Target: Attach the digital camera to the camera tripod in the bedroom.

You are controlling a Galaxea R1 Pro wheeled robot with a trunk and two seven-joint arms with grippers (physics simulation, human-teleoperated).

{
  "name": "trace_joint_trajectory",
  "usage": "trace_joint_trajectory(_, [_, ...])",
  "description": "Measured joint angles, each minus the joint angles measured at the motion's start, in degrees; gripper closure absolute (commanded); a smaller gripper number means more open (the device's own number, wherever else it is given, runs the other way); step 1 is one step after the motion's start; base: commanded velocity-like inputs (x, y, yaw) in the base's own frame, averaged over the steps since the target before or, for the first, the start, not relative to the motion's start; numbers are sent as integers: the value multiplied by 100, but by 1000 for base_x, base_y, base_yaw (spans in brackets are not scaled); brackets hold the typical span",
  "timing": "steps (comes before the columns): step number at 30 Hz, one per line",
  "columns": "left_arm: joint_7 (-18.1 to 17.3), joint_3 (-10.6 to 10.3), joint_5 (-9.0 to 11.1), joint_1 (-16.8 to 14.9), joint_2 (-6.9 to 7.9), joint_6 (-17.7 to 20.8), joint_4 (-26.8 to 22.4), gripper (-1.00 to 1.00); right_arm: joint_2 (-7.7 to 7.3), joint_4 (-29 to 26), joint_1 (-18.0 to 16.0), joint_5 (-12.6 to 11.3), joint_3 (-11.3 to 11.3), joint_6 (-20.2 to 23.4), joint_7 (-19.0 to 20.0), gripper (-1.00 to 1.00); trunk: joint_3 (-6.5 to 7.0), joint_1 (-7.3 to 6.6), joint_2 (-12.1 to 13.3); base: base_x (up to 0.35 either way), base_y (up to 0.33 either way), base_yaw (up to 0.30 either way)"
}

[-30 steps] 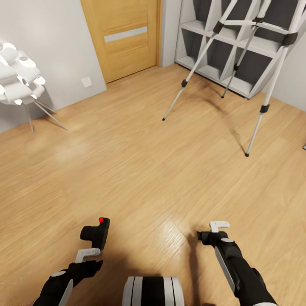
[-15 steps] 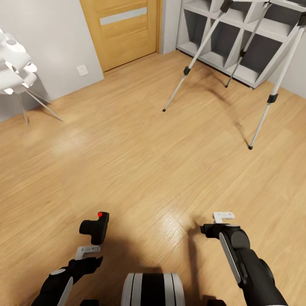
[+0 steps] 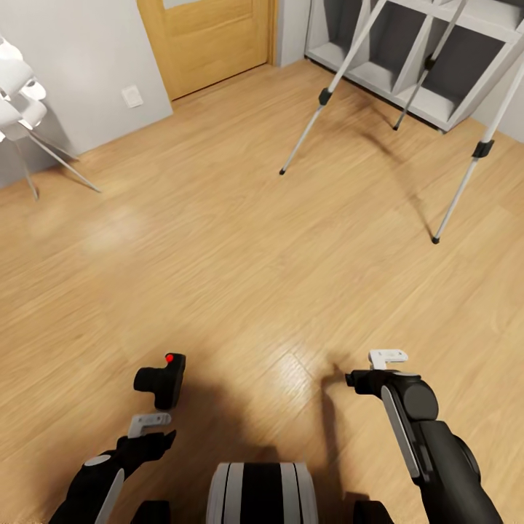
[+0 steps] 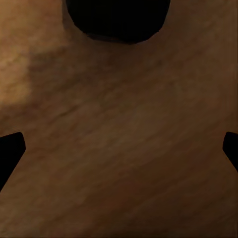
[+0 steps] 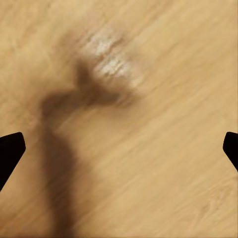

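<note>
Caught the robot out on the bedroom's wood floor point(image 3: 240, 255), well short of the camera tripod point(image 3: 324, 96). Only got the tripod's three spread legs in frame, standing in front of the grey cube shelf point(image 3: 378, 73) near the wooden door point(image 3: 211, 44). No head or mount plate visible, so couldn't judge the attach point at all.

Found the digital camera point(image 3: 161, 378) just ahead of the left gripper point(image 3: 149, 428), red button up, dark shadow under it. Checked the left wrist view: fingertips point(image 4: 10, 148) spread wide with bare floor between them, and the camera point(image 4: 118, 20) as a dark blob beyond the tips rather than between them. Nothing actually had hold of it. Right gripper point(image 3: 378, 367) carried nothing, fingertips point(image 5: 10, 148) equally wide apart over plain floor.

Biggest worries from here, just guessing:
- Dropping the camera on the way over, once it's picked up.
- Rolling the base into one of those splayed legs and shoving or tipping the whole tripod. Thin legs, wide stance, easy to clip.
- Reaching up with the head out of sight and missing the mount, or knocking the tripod with an arm.

Would slow down and tilt the view up before closing in.
</note>
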Motion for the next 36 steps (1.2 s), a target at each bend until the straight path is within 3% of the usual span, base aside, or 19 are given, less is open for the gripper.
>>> trace_joint_trajectory(22, [0, 6, 0, 0, 8, 9, -123, -100, -9, -26, -1, -5, -1, 0, 1, -100, -488, 57, -30, 0, 0, 0])
trace_joint_trajectory(36, [0, 22, 0, 0, 7, 16, -131, -100, -9, -26, -1, -6, -5, 0, 1, -100, -488, 56, -30, 0, 0, 0])
